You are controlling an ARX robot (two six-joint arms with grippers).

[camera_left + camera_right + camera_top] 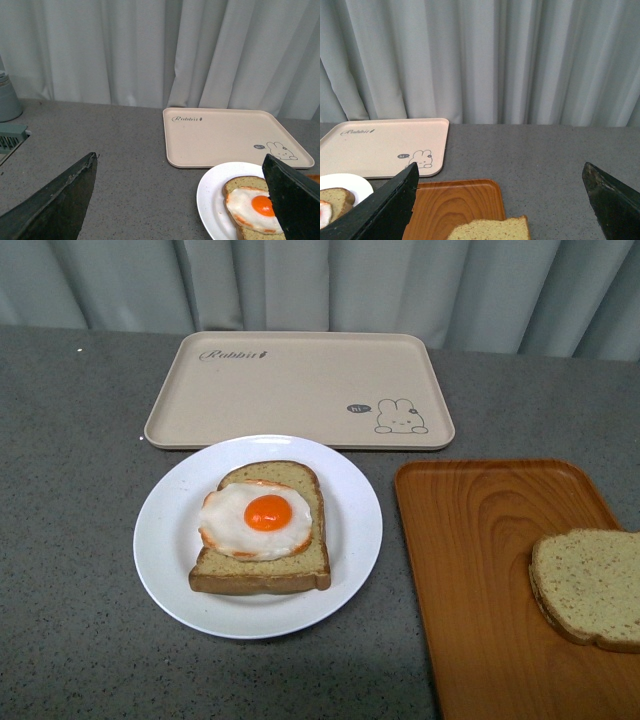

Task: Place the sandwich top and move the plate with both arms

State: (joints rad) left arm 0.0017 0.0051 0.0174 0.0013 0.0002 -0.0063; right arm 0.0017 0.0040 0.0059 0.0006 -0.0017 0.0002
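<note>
The sandwich top [592, 585], a plain speckled slice, lies on the orange wooden tray [480, 570] at the right; its far edge shows in the right wrist view [490, 229]. The white plate [170, 540] sits centre-left and carries a bread slice topped with a fried egg [258, 520]. My left gripper [180, 192] is open over bare table, the plate [212, 192] beside its right finger. My right gripper [500, 197] is open above the sandwich top, apart from it. Neither arm shows in the front view.
A beige rabbit tray [300, 390] lies behind the plate, near the grey curtain. The orange tray's edge runs close to the plate's right rim. A pale green container [7, 97] and a rack [10, 140] stand far left in the left wrist view.
</note>
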